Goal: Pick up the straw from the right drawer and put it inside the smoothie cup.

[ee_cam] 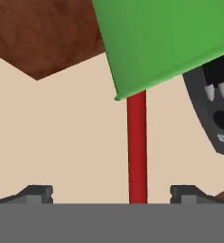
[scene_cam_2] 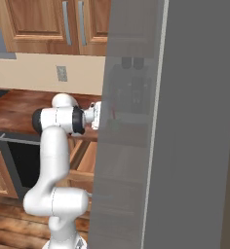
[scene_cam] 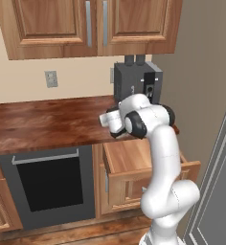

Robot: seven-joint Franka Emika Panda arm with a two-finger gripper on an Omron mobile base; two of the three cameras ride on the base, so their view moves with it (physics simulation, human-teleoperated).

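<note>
— Drawer contents first: what is seen from the left base view?
— One right drawer (scene_cam: pixel 134 165) is seen pulled out under the counter (scene_cam: pixel 43 122), a light-brown wooden box; nothing can be made out on the part of its floor that shows. One coffee machine (scene_cam: pixel 138 82) is seen at the back of the counter, and one black-fronted oven (scene_cam: pixel 48 179) left of the drawer. The arm's hand is held over the counter edge in front of the machine.
— And from the right base view?
— The drawer is partly seen behind the arm. A grey panel (scene_cam_2: pixel 185 121) covers the right side; through it the machine is faintly seen, with a thin red line just in front of it.
— The hand view?
— One smoothie cup (ee_cam: pixel 166 42), bright green and tapered, is seen close up and tilted. One straw (ee_cam: pixel 136 147), thin, straight and red, is seen running out of the cup's rim towards the gripper (ee_cam: pixel 111 193). The two finger tips (ee_cam: pixel 35 193) are held wide apart, well clear of the straw on either side; nothing is clamped
</note>
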